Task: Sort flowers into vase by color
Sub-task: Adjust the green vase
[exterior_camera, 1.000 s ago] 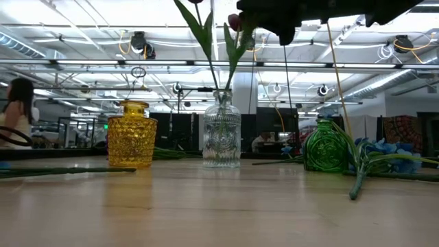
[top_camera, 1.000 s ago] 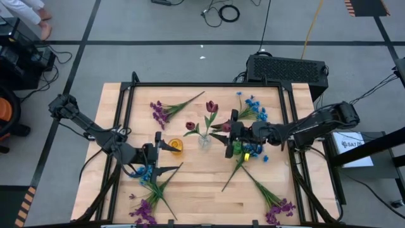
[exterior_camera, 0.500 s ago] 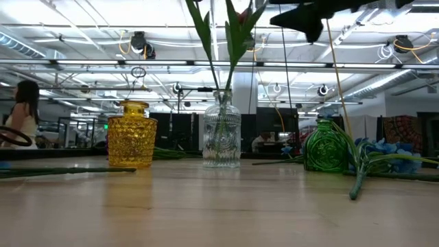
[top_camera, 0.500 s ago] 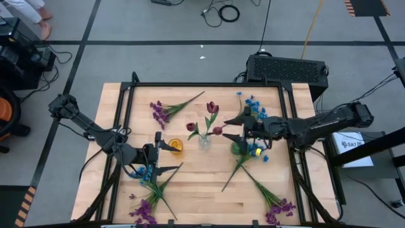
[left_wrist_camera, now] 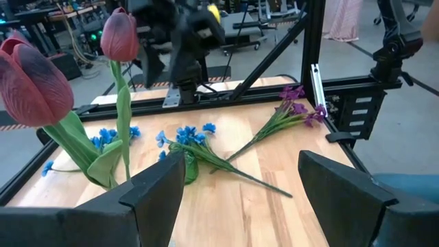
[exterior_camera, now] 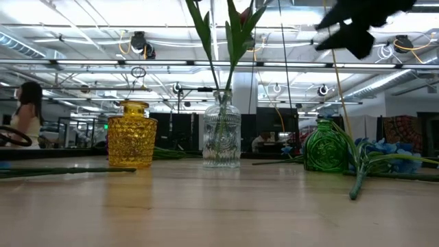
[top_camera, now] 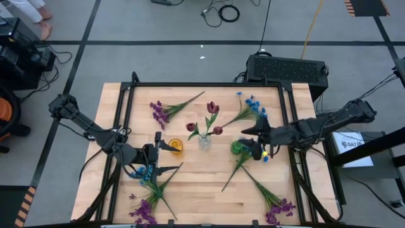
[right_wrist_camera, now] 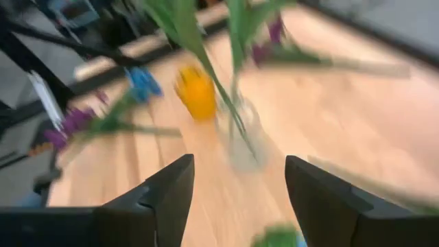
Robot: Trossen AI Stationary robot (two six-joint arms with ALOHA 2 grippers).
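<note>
A clear glass vase [top_camera: 204, 140] stands mid-table with three dark red tulips [top_camera: 212, 107] in it, stems down its neck. Left of it is a yellow vase [top_camera: 175, 146], right of it a green vase [top_camera: 238, 148] with blue blossoms [left_wrist_camera: 185, 134] lying beside it. Purple sprigs [top_camera: 158, 113] and blue sprigs [top_camera: 253, 107] lie flat on the wood. My right gripper [top_camera: 245, 131] hangs open above the green vase, right of the tulips, with nothing between its fingers [right_wrist_camera: 171, 199]. My left gripper [top_camera: 169, 156] waits open in the air beside the yellow vase.
More purple sprigs [top_camera: 144, 209] [top_camera: 278, 208] lie near the front edge, and a blue one [top_camera: 144, 172] under my left arm. A black frame [top_camera: 209, 84] rims the table. A person [exterior_camera: 27, 110] is far off in the room on the left.
My right gripper has opened and let go of a dark red tulip, which stays standing in the clear vase. The gripper has then drawn back toward the table's right edge, rolling as it went.
</note>
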